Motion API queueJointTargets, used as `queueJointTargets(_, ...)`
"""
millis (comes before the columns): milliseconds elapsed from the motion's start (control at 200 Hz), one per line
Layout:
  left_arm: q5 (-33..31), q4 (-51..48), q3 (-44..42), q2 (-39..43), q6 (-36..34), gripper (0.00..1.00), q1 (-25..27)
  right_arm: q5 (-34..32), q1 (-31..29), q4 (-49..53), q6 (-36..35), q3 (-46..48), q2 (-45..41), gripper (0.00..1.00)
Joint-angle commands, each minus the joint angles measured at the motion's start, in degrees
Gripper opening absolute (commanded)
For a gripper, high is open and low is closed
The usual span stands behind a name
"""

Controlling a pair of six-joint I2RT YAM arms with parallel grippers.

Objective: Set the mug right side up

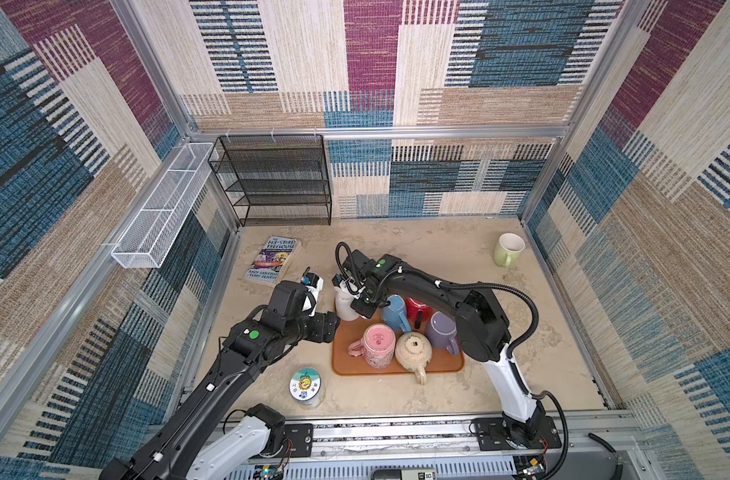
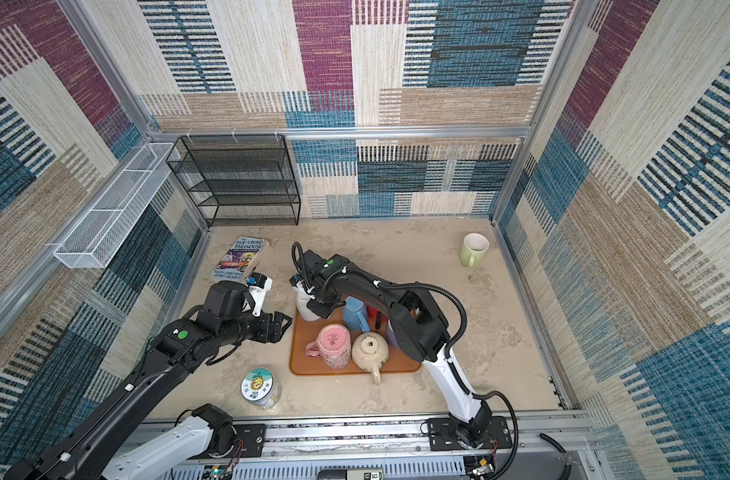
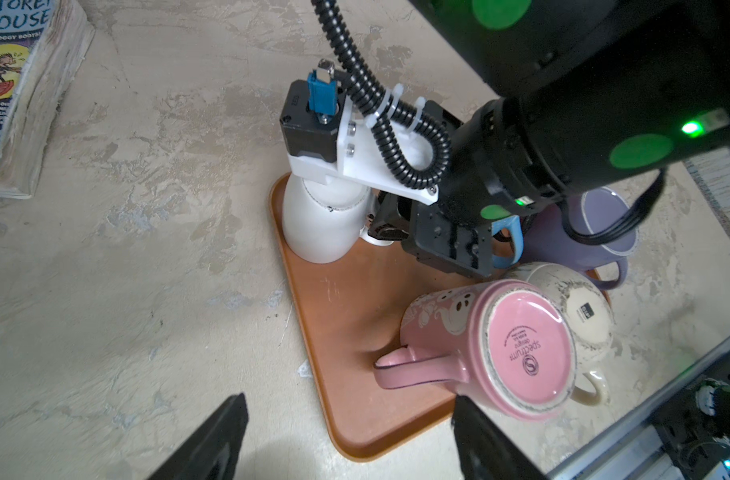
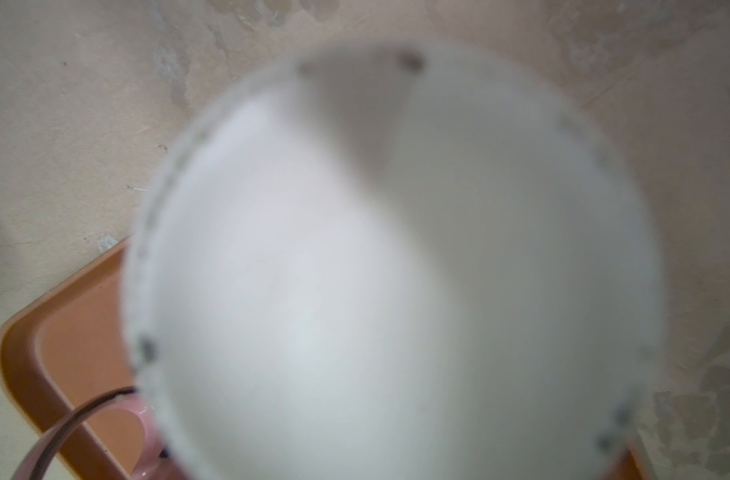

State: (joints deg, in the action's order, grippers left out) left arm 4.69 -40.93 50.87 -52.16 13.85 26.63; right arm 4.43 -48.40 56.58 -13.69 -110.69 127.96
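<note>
A white mug (image 1: 345, 308) (image 2: 305, 311) stands upside down on the back left corner of the orange tray (image 1: 346, 363) (image 2: 303, 365). In the left wrist view my right gripper (image 3: 383, 231) is shut on the handle at the side of this white mug (image 3: 319, 220). The mug's blurred white base (image 4: 396, 270) fills the right wrist view and hides the fingers there. My left gripper (image 1: 333, 326) (image 2: 283, 323) (image 3: 349, 409) hangs open just left of the tray, holding nothing.
The tray also carries an upturned pink mug (image 1: 378, 345), an upturned cream mug (image 1: 413, 351), and blue (image 1: 394, 313), red (image 1: 417, 309) and purple (image 1: 442, 332) mugs. A green mug (image 1: 508, 248) stands upright at the back right. A book (image 1: 272, 259), lidded jar (image 1: 306, 386) and black rack (image 1: 272, 178) are on the left.
</note>
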Motion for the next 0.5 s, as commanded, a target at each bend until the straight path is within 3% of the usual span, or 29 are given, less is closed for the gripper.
queueJointTargets(0,-2.14,0.74,-0.3,1.54,0.21,0.82,-0.07,0.38,-0.15,-1.54,0.5,0.78,-1.26,0.0)
queueJointTargets(496,-1.9,5.01,-1.68,5.93,1.84,0.83,-0.02,7.42,0.5,-12.36,1.74,6.84,-10.67,0.0)
